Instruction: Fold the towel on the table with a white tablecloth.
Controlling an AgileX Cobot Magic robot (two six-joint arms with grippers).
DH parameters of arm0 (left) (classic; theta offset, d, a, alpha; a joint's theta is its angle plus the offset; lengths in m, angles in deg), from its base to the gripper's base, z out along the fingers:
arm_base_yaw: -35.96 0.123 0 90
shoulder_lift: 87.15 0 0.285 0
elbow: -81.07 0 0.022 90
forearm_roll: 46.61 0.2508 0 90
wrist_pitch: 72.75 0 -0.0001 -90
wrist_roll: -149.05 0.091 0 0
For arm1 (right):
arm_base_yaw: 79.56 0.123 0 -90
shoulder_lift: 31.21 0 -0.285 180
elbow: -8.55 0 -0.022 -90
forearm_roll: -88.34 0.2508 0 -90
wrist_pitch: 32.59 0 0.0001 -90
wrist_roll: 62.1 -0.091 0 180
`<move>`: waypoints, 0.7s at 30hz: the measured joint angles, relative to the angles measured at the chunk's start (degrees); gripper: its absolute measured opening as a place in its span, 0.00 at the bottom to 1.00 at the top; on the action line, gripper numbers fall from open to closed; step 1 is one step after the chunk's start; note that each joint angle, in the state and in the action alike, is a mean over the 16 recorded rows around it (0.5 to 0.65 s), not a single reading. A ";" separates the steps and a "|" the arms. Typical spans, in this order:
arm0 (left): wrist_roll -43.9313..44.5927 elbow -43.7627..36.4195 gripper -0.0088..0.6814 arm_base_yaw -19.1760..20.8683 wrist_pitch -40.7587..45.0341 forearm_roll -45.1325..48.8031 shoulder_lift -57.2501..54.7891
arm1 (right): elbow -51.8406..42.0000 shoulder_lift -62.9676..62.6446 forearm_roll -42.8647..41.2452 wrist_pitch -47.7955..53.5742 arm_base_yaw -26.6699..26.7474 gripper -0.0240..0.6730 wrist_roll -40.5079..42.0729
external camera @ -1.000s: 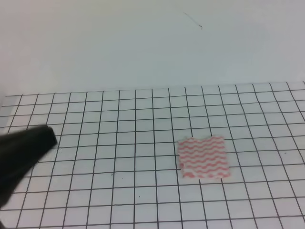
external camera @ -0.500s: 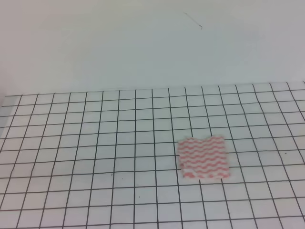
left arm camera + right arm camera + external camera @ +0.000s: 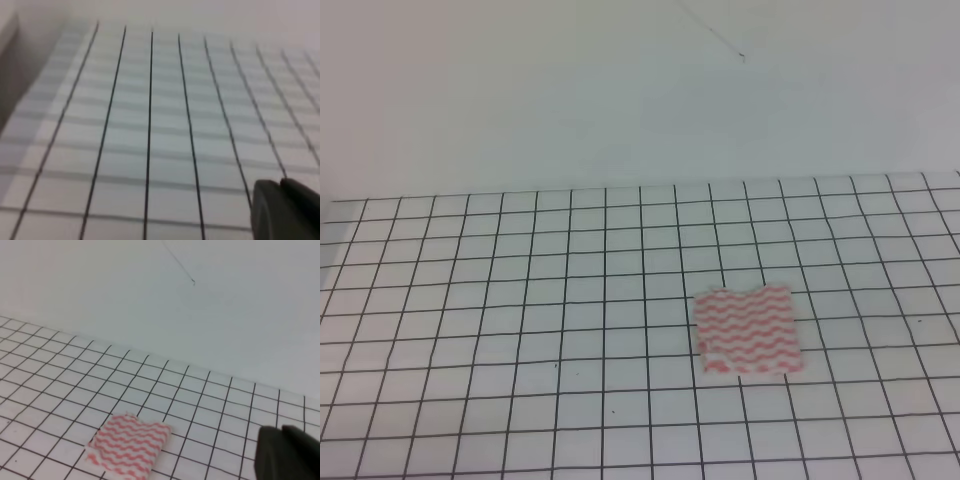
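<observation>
Towel lies small and squared on the gridded table, right of centre, untouched. My left pincer has pulled out of the overhead view; with both arms clear, I judge folding done. Neither pincer's jaw state is discernible.

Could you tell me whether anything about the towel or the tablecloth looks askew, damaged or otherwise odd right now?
Nothing serious stands out. The towel lies flat on the table with a white tablecloth, turned slightly off the grid lines, and its far edge dips a little instead of running straight. No spill or tear shows. Neither arm touches it.
</observation>
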 joint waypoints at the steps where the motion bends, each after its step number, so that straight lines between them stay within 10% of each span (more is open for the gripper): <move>1: -0.19 -0.54 0.01 0.03 0.65 -0.25 0.37 | 0.00 0.00 0.00 0.00 0.00 0.03 0.00; 21: -1.09 -2.15 0.01 0.28 4.09 -2.20 0.98 | 0.00 0.00 0.00 0.00 0.00 0.03 0.00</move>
